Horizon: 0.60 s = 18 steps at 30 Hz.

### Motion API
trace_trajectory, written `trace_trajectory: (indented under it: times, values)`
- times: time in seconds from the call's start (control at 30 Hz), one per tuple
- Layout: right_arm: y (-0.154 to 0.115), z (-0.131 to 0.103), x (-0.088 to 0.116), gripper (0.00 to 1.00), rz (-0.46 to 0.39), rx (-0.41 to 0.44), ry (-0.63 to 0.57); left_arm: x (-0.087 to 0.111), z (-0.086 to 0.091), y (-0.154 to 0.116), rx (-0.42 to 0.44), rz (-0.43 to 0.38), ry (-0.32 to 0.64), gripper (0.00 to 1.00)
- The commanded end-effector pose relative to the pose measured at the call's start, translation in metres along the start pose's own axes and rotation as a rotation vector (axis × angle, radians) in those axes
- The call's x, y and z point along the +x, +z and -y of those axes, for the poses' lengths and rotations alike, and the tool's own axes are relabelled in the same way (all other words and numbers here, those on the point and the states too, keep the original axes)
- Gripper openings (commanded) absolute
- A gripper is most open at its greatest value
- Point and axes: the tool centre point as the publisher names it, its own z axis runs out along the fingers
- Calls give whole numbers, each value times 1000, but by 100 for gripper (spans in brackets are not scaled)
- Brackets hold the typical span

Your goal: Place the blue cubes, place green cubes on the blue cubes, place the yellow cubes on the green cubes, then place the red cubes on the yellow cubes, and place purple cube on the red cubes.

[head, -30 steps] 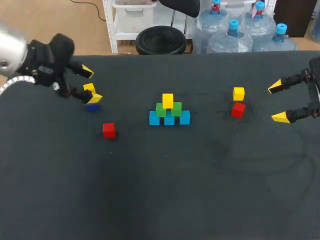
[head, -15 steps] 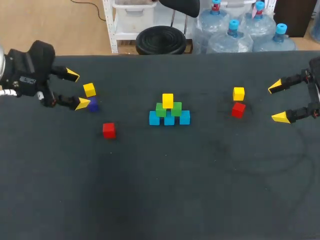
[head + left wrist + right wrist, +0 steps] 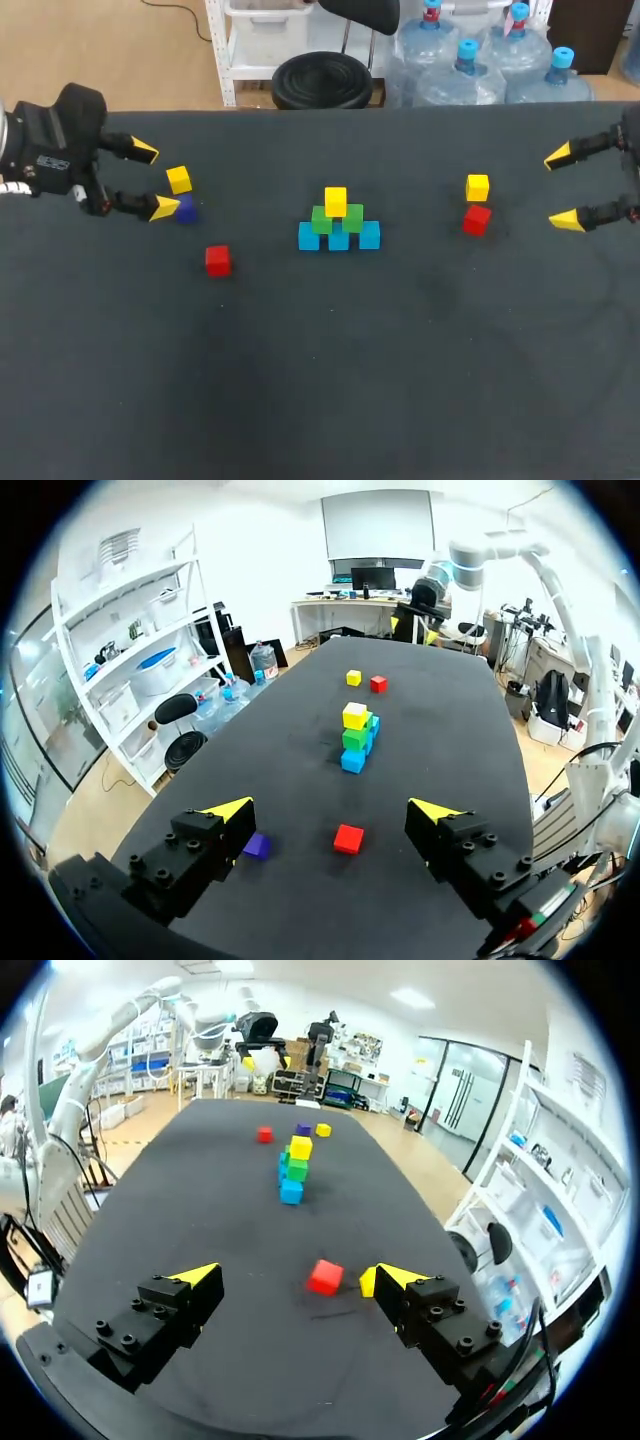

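Note:
At the table's middle stands a pyramid: three blue cubes (image 3: 339, 240), two green cubes (image 3: 322, 219) on them, and one yellow cube (image 3: 335, 201) on top. My left gripper (image 3: 155, 180) is open at the far left, just left of a loose yellow cube (image 3: 179, 179) and a purple cube (image 3: 187, 210). A red cube (image 3: 218, 260) lies nearer the front; in the left wrist view this red cube (image 3: 348, 838) lies ahead of the left gripper (image 3: 332, 808). My right gripper (image 3: 561, 188) is open at the right edge. A yellow cube (image 3: 477, 187) and a red cube (image 3: 476, 219) lie to its left, that red cube (image 3: 324, 1276) ahead of the right gripper (image 3: 290, 1276).
The dark table (image 3: 330, 380) has wide bare room in its front half. The pyramid (image 3: 355, 740) stands well ahead of the left gripper, and the purple cube (image 3: 257, 846) lies close by one of its fingers.
My left gripper has drawn back to the left, away from the loose yellow cube, which stays on the table. My right gripper has shifted slightly toward the far right.

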Motion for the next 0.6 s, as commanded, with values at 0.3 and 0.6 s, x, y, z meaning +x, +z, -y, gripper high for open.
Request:
trace_trajectory:
  times: [0.3, 0.6]
  values:
    - [48, 68, 23, 100, 7, -47, -43, 1, 1, 0, -2, 7, 2, 100]
    - [88, 95, 37, 100, -2, 4, -8, 1, 1, 0, -2, 7, 2, 100]
